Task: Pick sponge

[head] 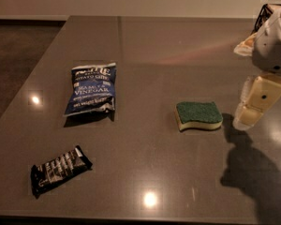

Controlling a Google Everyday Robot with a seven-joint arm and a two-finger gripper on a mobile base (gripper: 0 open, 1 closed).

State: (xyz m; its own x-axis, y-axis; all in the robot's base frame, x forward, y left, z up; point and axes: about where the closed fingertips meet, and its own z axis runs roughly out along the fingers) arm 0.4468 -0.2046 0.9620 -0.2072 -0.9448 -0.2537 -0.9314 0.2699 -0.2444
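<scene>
Approach stage of the sponge pick. The claw (253,108) hangs at the end of the arm above the counter (168,46). How far it is open cannot be told from this view. It has hold of nothing: the sponge (199,115) lies flat on the counter, near the claw but apart from it, green scouring face up over the pale foam. Beyond the sponge from the claw lies the blue chip bag (91,89). The dark snack bar (60,170) is farthest off, well apart from both. To do this step well, bring the claw over the middle of the sponge before you lower it, and turn it so that it closes across the narrower span, on the wavy sides. Lower until it nearly meets the counter, so that the grip takes the foam layer and not the thin top alone. The foam will likely give, so close firmly, then lift straight up. Neither packet should need disturbing.
</scene>
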